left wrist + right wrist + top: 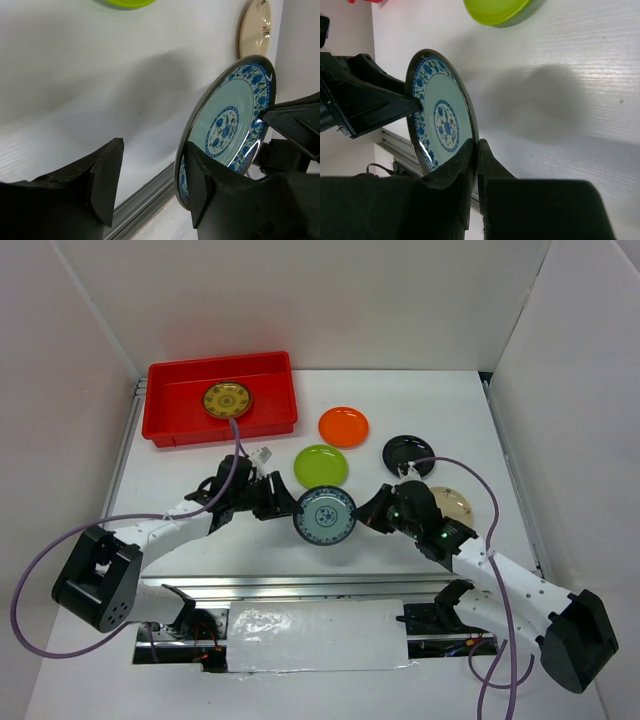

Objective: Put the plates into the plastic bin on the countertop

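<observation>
**Blue plate held between the two arms, near the front of the table**

The blue patterned plate (325, 515) (225, 120) (445, 120) hangs above the white table (440, 400), near the metal rail (300, 585) at the front edge. It faces upward and casts a soft shadow on the surface below it.

The right gripper (372, 510) (476, 150) is clamped on the plate's right rim, with its two fingers pressed together on the edge.

The left gripper (285, 502) (150, 170) reaches in from the opposite side. Its jaws stand wide apart. The plate's left rim lies against one finger (200, 185), and the other finger is well clear of it.

The red bin (180, 400) sits at the far left of the table. The gold-patterned plate (228, 399) lies flat on its floor, roughly in the middle.

Four more plates rest on the table outside the bin:
- The orange plate (343, 426) lies just right of the bin.
- The lime green plate (321, 466) (125, 2) (495, 7) lies just behind the held plate.
- The black plate (408, 451) lies to the right of the green one.
- The cream plate (455, 502) (256, 25) is partly hidden by the right arm.
</observation>
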You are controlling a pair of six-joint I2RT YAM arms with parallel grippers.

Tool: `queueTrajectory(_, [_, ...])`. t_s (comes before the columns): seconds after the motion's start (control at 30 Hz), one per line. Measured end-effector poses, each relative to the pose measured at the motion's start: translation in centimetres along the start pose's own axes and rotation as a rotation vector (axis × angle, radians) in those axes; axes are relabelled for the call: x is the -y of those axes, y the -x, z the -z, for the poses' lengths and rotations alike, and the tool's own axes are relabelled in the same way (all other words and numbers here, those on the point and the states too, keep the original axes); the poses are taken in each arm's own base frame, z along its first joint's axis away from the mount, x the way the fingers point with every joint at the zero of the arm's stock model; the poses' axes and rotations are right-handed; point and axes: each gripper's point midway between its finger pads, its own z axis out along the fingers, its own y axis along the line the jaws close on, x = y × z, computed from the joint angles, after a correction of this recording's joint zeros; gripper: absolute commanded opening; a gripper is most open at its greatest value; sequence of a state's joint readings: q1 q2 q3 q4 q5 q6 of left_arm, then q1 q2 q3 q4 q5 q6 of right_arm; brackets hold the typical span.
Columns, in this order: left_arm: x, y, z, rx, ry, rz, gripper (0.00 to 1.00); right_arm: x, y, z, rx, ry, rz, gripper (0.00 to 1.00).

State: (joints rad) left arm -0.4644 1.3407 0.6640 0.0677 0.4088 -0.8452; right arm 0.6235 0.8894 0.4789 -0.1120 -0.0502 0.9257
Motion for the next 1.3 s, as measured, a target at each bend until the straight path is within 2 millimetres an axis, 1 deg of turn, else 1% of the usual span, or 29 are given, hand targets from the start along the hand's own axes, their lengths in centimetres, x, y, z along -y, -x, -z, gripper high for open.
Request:
queueTrajectory(0.03, [0.1, 0.0, -0.1, -0.002, -0.004, 0.0, 0.44, 0.0, -0.1, 0.0, -0.003, 0.0, 0.001, 0.0])
queueTrajectory(0.07, [0.4, -0.1, -0.2, -0.006, -0.011, -0.003, 0.33, 0.0, -0.2, -0.1, -0.008, -0.002, 0.003, 0.0])
queueTrajectory(0.1, [0.7, -0.2, -0.3, -0.012, -0.019, -0.004, 0.11, 0.0, -0.4, -0.2, -0.013, -0.005, 0.005, 0.0])
queueTrajectory(0.13, [1.1, -0.2, -0.3, -0.015, -0.028, -0.007, 0.0, 0.1, -0.5, -0.3, -0.018, -0.008, 0.007, 0.0])
queueTrajectory(0.2, [1.7, -0.1, -0.4, -0.021, -0.04, -0.029, 0.0, 0.7, -0.4, -0.4, -0.009, -0.035, 0.005, 0.0])
queueTrajectory(0.27, [1.9, 0.0, -0.4, -0.022, -0.039, -0.036, 0.0, 0.8, -0.2, -0.5, 0.0, -0.04, 0.006, 0.02])
queueTrajectory(0.33, [1.9, 0.1, -0.5, -0.023, -0.038, -0.034, 0.0, 0.7, 0.0, -0.6, 0.007, -0.042, 0.007, 0.11])
queueTrajectory(0.37, [1.9, 0.0, -0.5, -0.024, -0.037, -0.032, 0.0, 0.8, 0.0, -0.6, 0.008, -0.043, 0.007, 0.26])
queueTrajectory(0.4, [1.9, 0.0, -0.6, -0.025, -0.037, -0.027, 0.0, 0.8, 0.0, -0.6, 0.006, -0.042, 0.007, 0.83])
queueTrajectory(0.43, [1.9, 0.1, -0.6, -0.022, -0.037, -0.024, 0.0, 0.5, 0.0, -0.6, 0.005, -0.032, 0.003, 1.0])
queueTrajectory(0.53, [1.7, 0.9, -0.4, -0.005, -0.019, 0.004, 0.0, -0.8, 0.8, -0.3, 0.025, -0.003, 0.005, 1.0])
queueTrajectory(0.6, [1.5, 3.2, 0.1, 0.05, 0.033, 0.018, 0.0, -1.9, 2.2, 0.4, 0.072, 0.024, 0.004, 1.0])
queueTrajectory(0.67, [1.4, 7.2, 1.1, 0.137, 0.107, 0.035, 0.0, -2.5, 3.7, 1.3, 0.128, 0.046, 0.0, 1.0])
queueTrajectory(0.7, [1.5, 9.7, 1.8, 0.191, 0.133, 0.037, 0.0, -2.7, 4.4, 1.9, 0.158, 0.057, -0.004, 1.0])
queueTrajectory(0.73, [1.4, 12.6, 2.5, 0.26, 0.158, 0.047, 0.0, -2.8, 5.2, 2.5, 0.188, 0.067, -0.007, 1.0])
queueTrajectory(0.77, [1.2, 15.9, 3.6, 0.339, 0.177, 0.062, 0.0, -3.0, 5.8, 3.0, 0.211, 0.077, -0.007, 1.0])
queueTrajectory(0.8, [0.6, 18.4, 4.5, 0.399, 0.198, 0.077, 0.0, -3.0, 6.2, 3.2, 0.225, 0.079, -0.005, 1.0])
queueTrajectory(0.87, [-1.6, 23.6, 6.5, 0.514, 0.247, 0.124, 0.0, -2.7, 6.6, 3.3, 0.237, 0.073, -0.002, 1.0])
queueTrajectory(0.9, [-2.9, 25.3, 7.1, 0.558, 0.28, 0.146, 0.0, -2.5, 6.7, 3.1, 0.233, 0.068, 0.001, 1.0])
queueTrajectory(0.93, [-4.9, 27.5, 7.8, 0.601, 0.319, 0.177, 0.0, -2.3, 6.6, 3.0, 0.224, 0.062, 0.006, 1.0])
queueTrajectory(0.97, [-6.8, 29.2, 8.3, 0.63, 0.361, 0.209, 0.0, -2.0, 6.5, 2.7, 0.213, 0.056, 0.011, 1.0])
queueTrajectory(1.03, [-10.1, 32.2, 8.2, 0.663, 0.422, 0.261, 0.0, -1.2, 6.1, 2.0, 0.179, 0.032, 0.021, 1.0])
queueTrajectory(1.07, [-11.5, 33.6, 7.7, 0.669, 0.437, 0.279, 0.0, -0.8, 5.9, 1.8, 0.162, 0.025, 0.026, 1.0])
queueTrajectory(1.13, [-14.6, 35.5, 6.6, 0.669, 0.466, 0.313, 0.0, -0.3, 5.8, 1.6, 0.146, 0.018, 0.036, 1.0])
queueTrajectory(1.17, [-16.0, 36.0, 6.1, 0.665, 0.478, 0.329, 0.0, -0.1, 5.8, 1.5, 0.138, 0.019, 0.041, 1.0])
queueTrajectory(1.2, [-17.5, 36.1, 5.6, 0.654, 0.495, 0.346, 0.0, 0.0, 5.8, 1.5, 0.134, 0.018, 0.046, 1.0])
queueTrajectory(1.27, [-19.7, 36.0, 5.1, 0.629, 0.529, 0.379, 0.0, 0.3, 5.8, 1.4, 0.121, 0.02, 0.059, 1.0])
queueTrajectory(1.3, [-20.5, 36.0, 5.0, 0.623, 0.541, 0.39, 0.0, 0.4, 5.8, 1.4, 0.116, 0.021, 0.066, 1.0])
